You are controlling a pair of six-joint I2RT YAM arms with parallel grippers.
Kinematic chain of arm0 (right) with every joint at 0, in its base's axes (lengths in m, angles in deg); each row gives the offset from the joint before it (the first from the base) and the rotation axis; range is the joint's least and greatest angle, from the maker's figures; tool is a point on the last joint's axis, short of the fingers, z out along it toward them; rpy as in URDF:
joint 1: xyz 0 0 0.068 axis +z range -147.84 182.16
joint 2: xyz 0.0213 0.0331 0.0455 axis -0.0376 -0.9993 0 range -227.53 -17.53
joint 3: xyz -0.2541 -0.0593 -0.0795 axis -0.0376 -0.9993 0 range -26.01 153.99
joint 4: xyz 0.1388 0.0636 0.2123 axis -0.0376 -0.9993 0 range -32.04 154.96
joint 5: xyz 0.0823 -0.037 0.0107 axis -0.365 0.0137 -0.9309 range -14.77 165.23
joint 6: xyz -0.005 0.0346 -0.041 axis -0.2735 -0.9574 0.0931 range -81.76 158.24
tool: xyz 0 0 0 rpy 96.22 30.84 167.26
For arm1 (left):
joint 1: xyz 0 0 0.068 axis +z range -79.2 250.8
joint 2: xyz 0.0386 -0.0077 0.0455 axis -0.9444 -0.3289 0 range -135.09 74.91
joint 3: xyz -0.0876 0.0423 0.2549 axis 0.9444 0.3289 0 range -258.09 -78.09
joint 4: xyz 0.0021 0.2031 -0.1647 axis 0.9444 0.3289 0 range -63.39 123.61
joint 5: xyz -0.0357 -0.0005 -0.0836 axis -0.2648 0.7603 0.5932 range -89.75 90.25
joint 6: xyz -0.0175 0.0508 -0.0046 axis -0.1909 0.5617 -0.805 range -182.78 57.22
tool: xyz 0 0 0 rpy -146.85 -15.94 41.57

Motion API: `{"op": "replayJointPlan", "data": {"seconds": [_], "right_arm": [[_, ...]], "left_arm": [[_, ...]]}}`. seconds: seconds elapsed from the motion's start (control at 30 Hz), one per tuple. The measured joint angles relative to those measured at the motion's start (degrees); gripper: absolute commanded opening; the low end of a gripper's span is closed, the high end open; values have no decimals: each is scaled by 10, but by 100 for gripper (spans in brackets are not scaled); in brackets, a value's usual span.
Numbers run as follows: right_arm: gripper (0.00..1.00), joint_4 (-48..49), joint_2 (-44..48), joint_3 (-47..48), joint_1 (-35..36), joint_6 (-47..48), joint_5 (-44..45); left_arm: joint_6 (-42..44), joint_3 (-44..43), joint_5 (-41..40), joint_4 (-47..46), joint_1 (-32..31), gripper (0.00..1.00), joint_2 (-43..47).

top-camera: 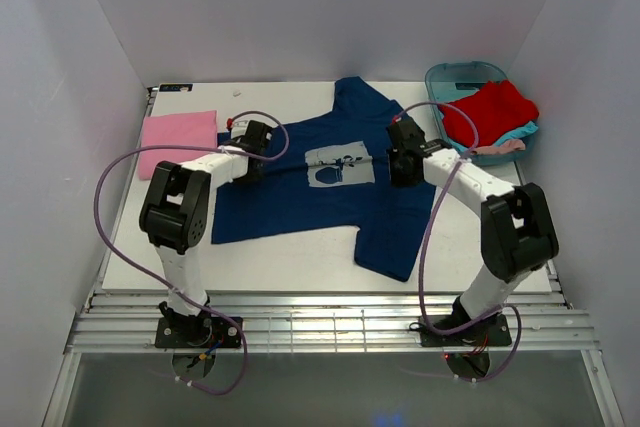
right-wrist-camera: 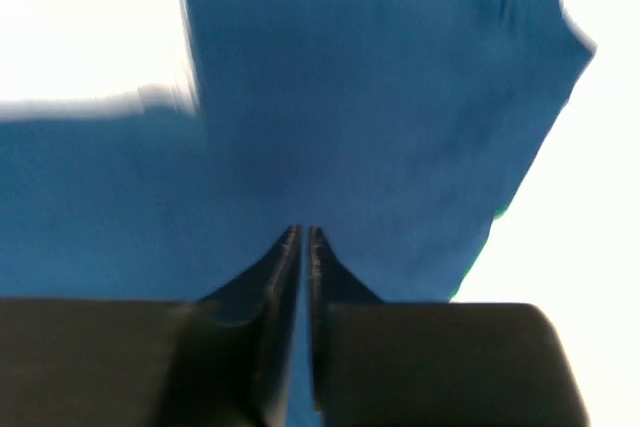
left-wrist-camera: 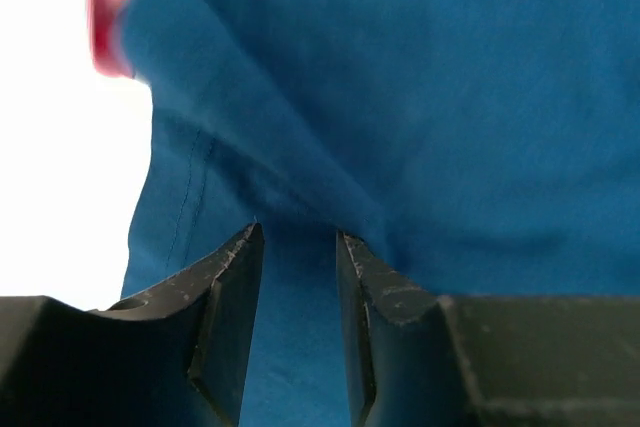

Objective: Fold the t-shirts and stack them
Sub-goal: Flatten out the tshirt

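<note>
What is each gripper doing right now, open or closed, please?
Left gripper: open, jaws apart over the navy t-shirt.
Right gripper: almost closed at the navy t-shirt; it pinches no cloth.

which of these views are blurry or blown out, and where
Top external: sharp and evenly lit, the navy t-shirt dark on the white table. Left wrist: the bare table at left is blown out to white, and a reddish blob at top left is too out of focus to identify. Right wrist: motion blur smears the pale patch at top left, and the table at right is overexposed.
</note>
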Motion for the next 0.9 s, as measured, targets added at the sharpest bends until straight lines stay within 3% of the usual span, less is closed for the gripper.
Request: {"op": "replayJointPlan", "data": {"seconds": [0.1,0.13,0.23,0.37,0.5,0.9], "right_arm": [[8,3,-63,82,-12,2,2],[8,4,-92,122,-19,4,0],[8,15,-162,220,-39,14,-6],[8,26,-247,318,-59,29,-18],[8,24,-321,386,-75,43,-36],[8,17,-431,490,-98,76,-76]], "left_arm": [[4,-58,-4,5,2,36,-42],[5,-77,-4,5,4,24,-55],[13,-144,-7,18,8,0,-100],[22,-214,-10,27,10,0,-146],[21,-225,-8,40,10,0,-149],[18,-265,-8,58,13,0,-145]]}}
